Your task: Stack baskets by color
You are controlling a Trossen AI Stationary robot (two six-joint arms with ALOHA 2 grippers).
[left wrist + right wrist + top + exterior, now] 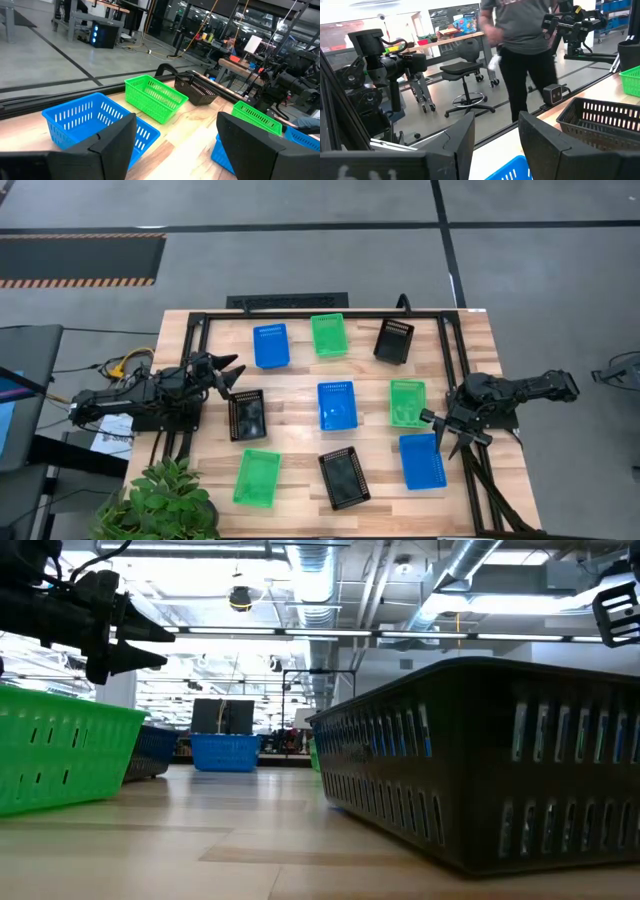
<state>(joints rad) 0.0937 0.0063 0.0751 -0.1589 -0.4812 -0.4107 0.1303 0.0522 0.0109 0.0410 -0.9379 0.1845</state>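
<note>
High view is showing all nine baskets lying singly on the table, none stacked: a far row of blue, green and black; a middle row of black, blue and green; a near row of green, black and blue. The left gripper is hovering over the table's left side, between the far blue basket and the middle black one, fingers spread and holding nothing. The right gripper is sitting at the right edge, between the middle green basket and the near blue one, its fingers parted and empty. A plant is covering the near left corner. In the low view a black basket is filling the right half and blocking most of the table behind it; a green one is cut off at the left, and a blue one is sitting far back. In the right wrist view a person is standing beyond the table, blurred and cut off at the top, and only a corner of a blue basket is showing between the fingers.
</note>
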